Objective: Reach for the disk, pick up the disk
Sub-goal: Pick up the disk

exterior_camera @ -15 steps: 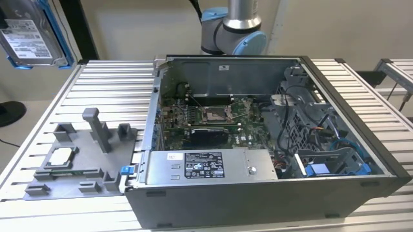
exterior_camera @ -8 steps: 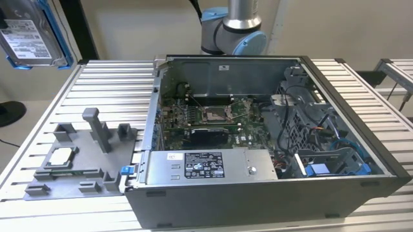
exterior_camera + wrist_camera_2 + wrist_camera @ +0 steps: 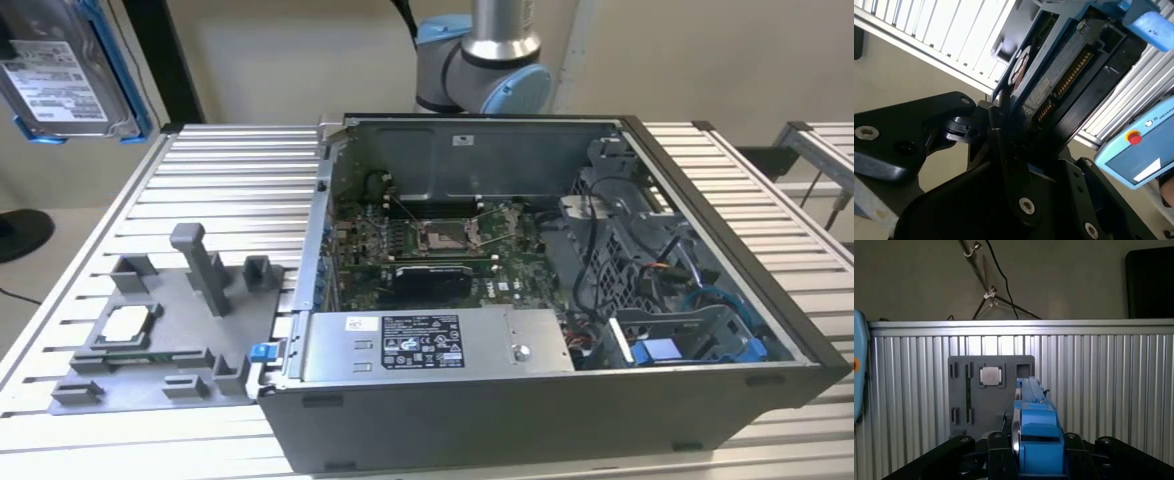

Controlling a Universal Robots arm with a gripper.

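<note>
In the exterior view the disk [image 3: 67,75] hangs in the air at the exterior view's far upper left, clear of the ribbed metal tabletop [image 3: 200,170]. Its white label faces the camera and its blue frame runs along its edges. On the tabletop stands an open computer case [image 3: 561,400] with its circuit board [image 3: 427,240] exposed. Just beside the case, toward the exterior view's left, lies a grey holder [image 3: 160,330] carrying a small square chip [image 3: 130,320]. The arm's base [image 3: 481,55] rises behind the case. In the second wrist view the gripper [image 3: 1016,130] is clenched on the disk [image 3: 1064,65], one black finger [image 3: 1004,145] pressed flat against its side, and the row of connector pins shows along the disk's end. A light blue handheld unit with a red button [image 3: 1139,150] lies nearby. In the first wrist view the disk [image 3: 1036,435] is seen edge-on, its blue frame squeezed between the gripper's [image 3: 1036,455] fingers [image 3: 999,455]. Past it the holder [image 3: 991,390] sits on the tabletop [image 3: 1104,390] with the chip [image 3: 989,375] in its recess.
</note>
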